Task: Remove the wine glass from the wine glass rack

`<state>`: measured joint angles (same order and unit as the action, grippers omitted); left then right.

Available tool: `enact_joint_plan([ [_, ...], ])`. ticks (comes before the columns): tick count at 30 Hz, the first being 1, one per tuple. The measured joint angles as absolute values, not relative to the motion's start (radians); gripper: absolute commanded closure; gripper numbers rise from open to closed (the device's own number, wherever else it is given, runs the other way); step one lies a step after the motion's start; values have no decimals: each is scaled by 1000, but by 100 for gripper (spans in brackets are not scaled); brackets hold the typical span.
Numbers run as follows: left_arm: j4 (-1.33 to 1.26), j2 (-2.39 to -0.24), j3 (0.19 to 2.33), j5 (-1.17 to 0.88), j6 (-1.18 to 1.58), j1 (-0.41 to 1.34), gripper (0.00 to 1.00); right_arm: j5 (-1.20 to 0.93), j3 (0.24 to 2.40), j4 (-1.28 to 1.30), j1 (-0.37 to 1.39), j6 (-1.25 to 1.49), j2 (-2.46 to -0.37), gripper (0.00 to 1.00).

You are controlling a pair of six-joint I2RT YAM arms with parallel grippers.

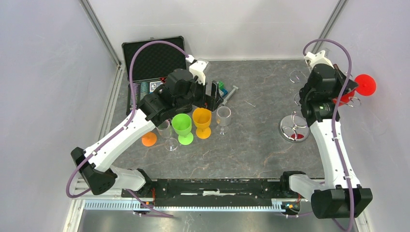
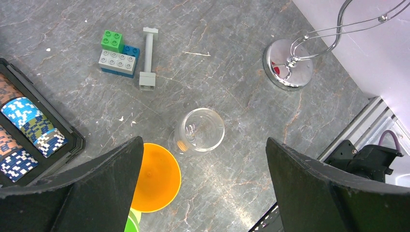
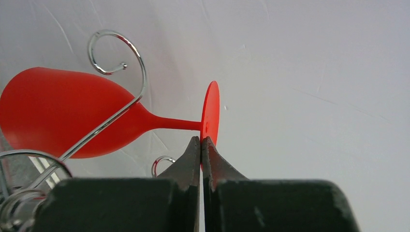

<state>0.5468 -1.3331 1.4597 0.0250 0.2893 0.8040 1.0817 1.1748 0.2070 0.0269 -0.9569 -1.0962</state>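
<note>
A red wine glass (image 3: 63, 113) lies sideways among the curled hook arms of the silver wire wine glass rack (image 3: 118, 110). Its stem points right to its round foot (image 3: 212, 108). My right gripper (image 3: 201, 139) is shut on the lower edge of that foot. In the top view the red foot (image 1: 364, 85) sticks out to the right of the right arm, above the rack's round base (image 1: 293, 129). My left gripper (image 2: 203, 162) is open and empty, hovering above a clear glass (image 2: 199, 130) and an orange cup (image 2: 155, 178). The rack base also shows in the left wrist view (image 2: 287, 65).
An orange cup (image 1: 202, 121), a green cup (image 1: 182, 126), two clear glasses (image 1: 223, 116) and an orange disc (image 1: 149, 139) stand mid-table. A black case (image 1: 154, 60) with chips lies at the back left. Toy bricks (image 2: 118, 53) lie near it. The enclosure wall is just right of the rack.
</note>
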Motion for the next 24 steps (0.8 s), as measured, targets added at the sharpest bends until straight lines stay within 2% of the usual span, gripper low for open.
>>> enact_joint_plan([
  [9, 547, -1333, 1460, 24, 289, 802, 0, 1105, 1178, 83, -35, -1056, -1076, 100],
  [24, 542, -1333, 1460, -7, 289, 797, 0, 1137, 1362, -27, -36, -1193, -986, 100],
])
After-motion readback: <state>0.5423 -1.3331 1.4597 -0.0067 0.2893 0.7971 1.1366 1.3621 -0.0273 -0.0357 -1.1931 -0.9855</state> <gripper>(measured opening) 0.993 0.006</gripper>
